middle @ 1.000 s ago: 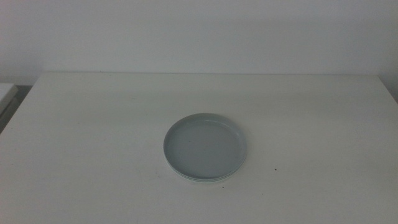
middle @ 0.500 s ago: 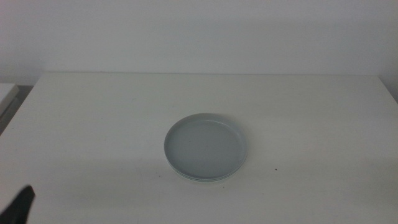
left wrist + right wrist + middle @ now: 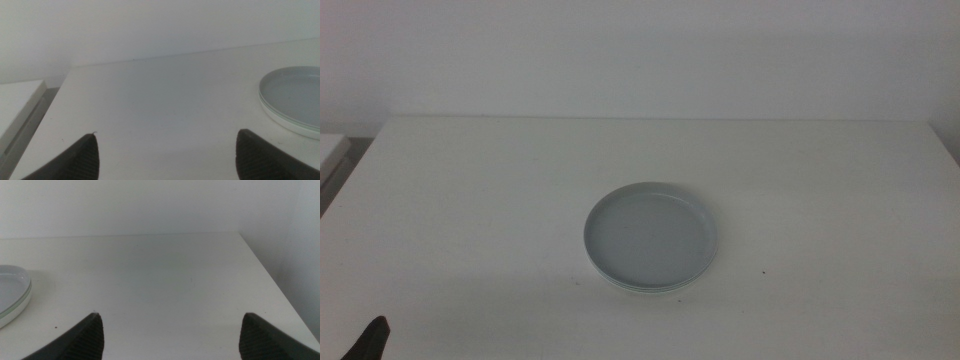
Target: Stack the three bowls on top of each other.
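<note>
You have the bowls (image 3: 650,236) sitting as one stack near the middle of the white table (image 3: 470,190). The grey bowl is on top, and in the left wrist view you can make out thin rims of the others nested beneath its edge. A pale green line shows at the stack's near edge in the middle view. Judged from this, the stacking looks done, or very close to it; you cannot confirm from here that exactly three are in the pile.

Your left gripper (image 3: 165,152) is well above the near left corner of the table, only a dark tip showing at the bottom edge of the middle view. Its jaws stand wide apart with nothing between them. The stack lies to its right and farther out, well apart from it.

Your right gripper (image 3: 170,330) is out of the middle view. Its jaws are also spread wide and empty, and the stack lies to its left, well apart, with only the rim visible in its wrist view.

Neither arm is clearly nearer. The stack is round, so no approach axis matters. If you need any correction, either side could reach it; otherwise hold both arms back.
</note>
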